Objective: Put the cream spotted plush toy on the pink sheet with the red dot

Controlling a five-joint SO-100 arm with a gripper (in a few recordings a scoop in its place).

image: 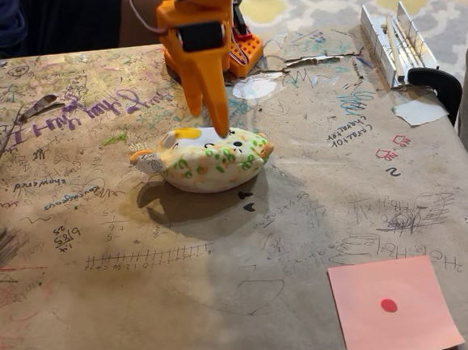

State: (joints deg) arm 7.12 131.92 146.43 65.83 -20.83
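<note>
Nearest the camera the pink sheet (394, 307) lies flat at lower right, well apart from the plush toy (208, 159) mid-table — long axis left-right, tail left — where the orange gripper (216, 120) touches its top, jaw state unclear.

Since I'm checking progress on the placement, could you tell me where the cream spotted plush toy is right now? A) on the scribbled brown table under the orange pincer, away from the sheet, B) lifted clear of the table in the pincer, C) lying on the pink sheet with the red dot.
A: the cream spotted plush toy rests on the table beneath the pincer, while the pink sheet with the red dot lies bare at the lower right.
</note>
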